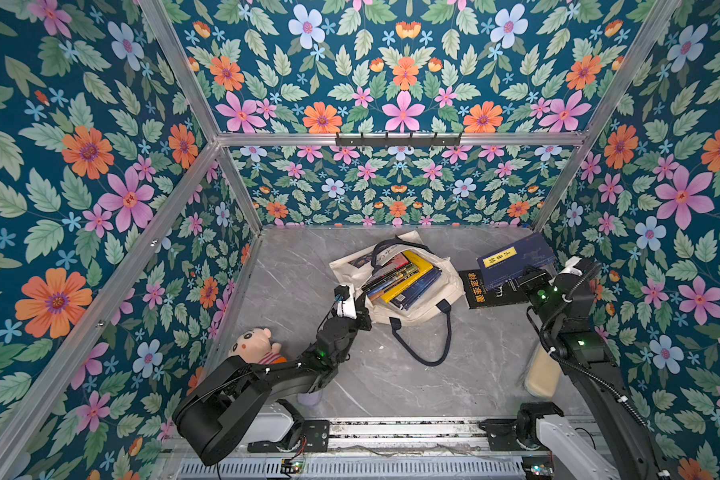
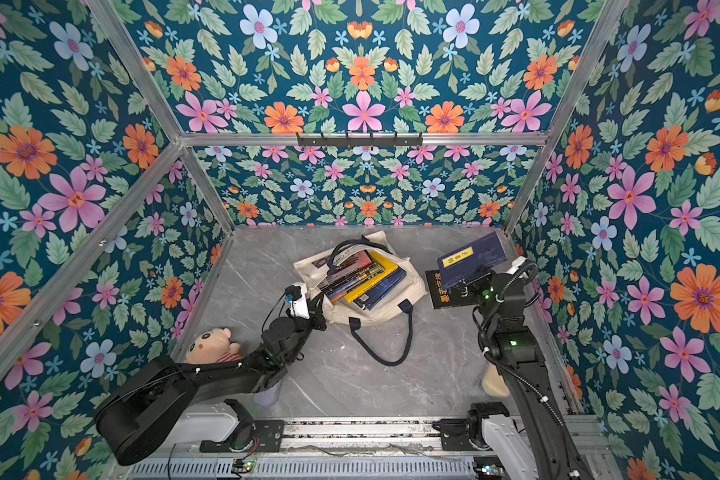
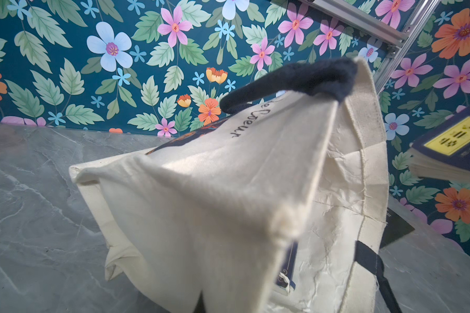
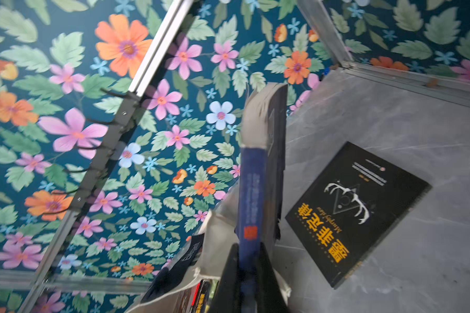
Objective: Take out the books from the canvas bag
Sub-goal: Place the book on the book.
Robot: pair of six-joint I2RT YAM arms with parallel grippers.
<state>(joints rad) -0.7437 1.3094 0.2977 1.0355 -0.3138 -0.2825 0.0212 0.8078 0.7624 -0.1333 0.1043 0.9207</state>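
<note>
The bag (image 1: 449, 286) sits slumped in the middle of the table (image 1: 300, 270), mouth open upward, one navy handle trailing out over the marble toward the arms. Most of the books (image 1: 404, 278) are left inside it, lying in a slanted stack with a picture cover on top, a yellow one beneath and navy ones lowest. I'd guess five or so, but they overlap too much for a sure count.

Two are out. The black book (image 1: 481, 291) lies flat on the table just beside the bag, on the robot's right. The navy book (image 1: 516, 259) is in the air, tilted, above the black one's far edge. The right gripper (image 4: 248, 260) is clamped narrow on its spine end, plain in the right wrist view.

The left gripper (image 1: 360, 303) is closed tight at the bag's near rim. The canvas ridges up toward its camera, so I take it to be pinching the fabric and steadying the mouth.

By my reckoning the job is under halfway. A doll (image 1: 254, 343) lies by the left arm, well apart from the bag.
</note>
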